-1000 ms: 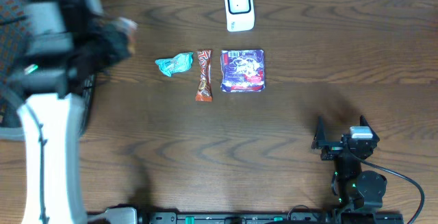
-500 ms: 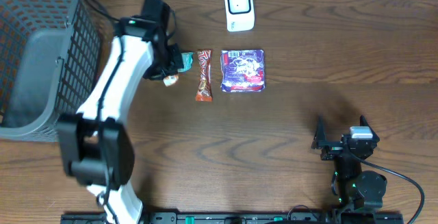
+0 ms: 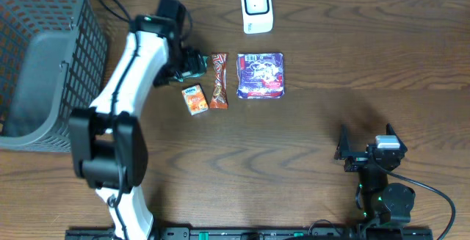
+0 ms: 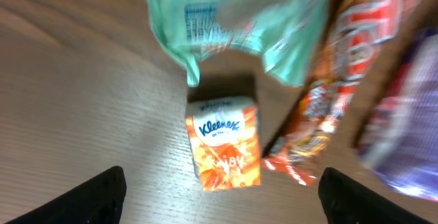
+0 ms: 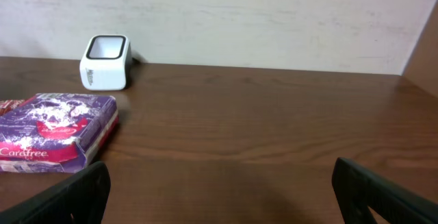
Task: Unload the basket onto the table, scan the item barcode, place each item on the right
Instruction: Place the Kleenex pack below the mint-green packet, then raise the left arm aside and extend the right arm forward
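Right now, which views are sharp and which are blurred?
Overhead: sharp, evenly lit, faint shadow on the table. Left wrist: tissue pack readable, but teal wrapper, snack bar and purple pack smear toward the edges. Right wrist: crisp, scanner clear.

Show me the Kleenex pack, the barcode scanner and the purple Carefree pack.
Kleenex pack [image 4: 222,142], left wrist view, on its orange top face below the logo.
barcode scanner [image 3: 256,4], overhead view, on the middle of its window.
Carefree pack [image 5: 55,125], right wrist view, on its purple top face.
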`<state>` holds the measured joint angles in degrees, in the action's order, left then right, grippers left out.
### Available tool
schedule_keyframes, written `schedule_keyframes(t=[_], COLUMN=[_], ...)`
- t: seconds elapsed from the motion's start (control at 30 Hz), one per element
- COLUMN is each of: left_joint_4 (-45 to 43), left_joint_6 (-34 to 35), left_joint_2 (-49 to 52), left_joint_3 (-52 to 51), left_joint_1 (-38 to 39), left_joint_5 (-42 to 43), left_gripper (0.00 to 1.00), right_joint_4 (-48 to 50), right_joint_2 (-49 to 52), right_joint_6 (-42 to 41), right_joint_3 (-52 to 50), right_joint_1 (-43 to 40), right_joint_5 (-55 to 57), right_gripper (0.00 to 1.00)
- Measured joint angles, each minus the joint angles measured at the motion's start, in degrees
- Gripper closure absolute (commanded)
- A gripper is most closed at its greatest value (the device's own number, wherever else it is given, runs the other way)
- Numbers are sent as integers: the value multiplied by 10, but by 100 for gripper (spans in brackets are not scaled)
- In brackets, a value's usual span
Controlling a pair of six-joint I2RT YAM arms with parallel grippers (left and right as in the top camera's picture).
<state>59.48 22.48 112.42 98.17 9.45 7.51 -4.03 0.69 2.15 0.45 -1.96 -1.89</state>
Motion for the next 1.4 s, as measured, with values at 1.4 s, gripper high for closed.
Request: schedule_keyframes(t=[1.4], left_joint_4=[50], left_joint_6=[0], left_joint_2=[-214], left_joint_3=[48], left_joint_1=[-87], left_joint_5=[-4], left_gripper=[2], right_joint_4=[-390], right_joint_2=[794], right_joint_6=[-73], right_joint_3=[756], right_joint_1=[1], right_joint_5=[-345], right_gripper=[1])
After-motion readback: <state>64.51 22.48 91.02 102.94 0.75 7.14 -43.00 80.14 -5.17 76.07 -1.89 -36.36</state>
